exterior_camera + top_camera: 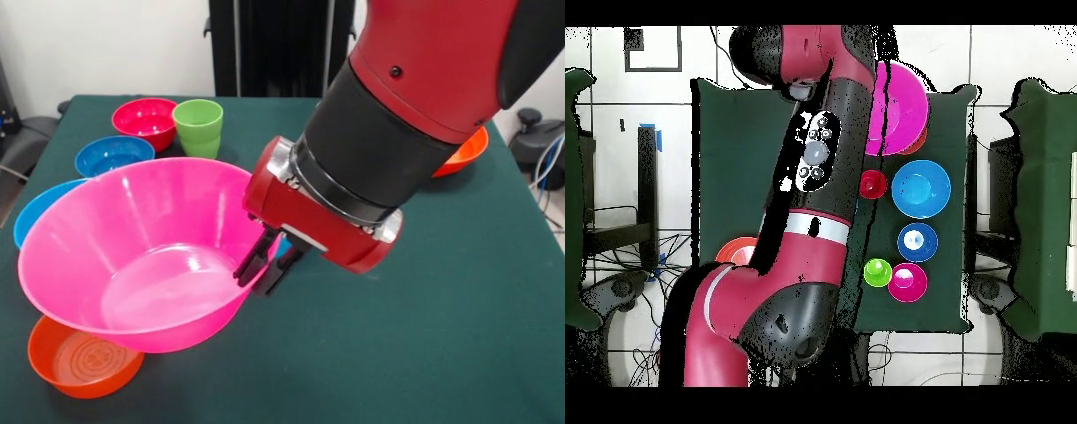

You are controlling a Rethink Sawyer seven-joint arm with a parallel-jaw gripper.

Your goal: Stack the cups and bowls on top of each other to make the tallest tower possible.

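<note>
Orange bowl (pixel 84 362) at the front edge, half under the tilted hot-pink bowl (pixel 141 256).
Gripper (pixel 262 268) sits at the pink rim (pixel 250 212) and pinches it. That bowl looks light, stiff and slick, best taken by its thin rim. Green cup (pixel 199 127) and red bowl (pixel 145 120) stand behind, side by side.

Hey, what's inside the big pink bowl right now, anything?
The hot-pink bowl looks empty: its glossy inner floor shows bare. The gripper sits at its right rim, jaws close together over the rim. The wall behind the gripper is hidden, and the arm covers part of the bowl from overhead.
</note>
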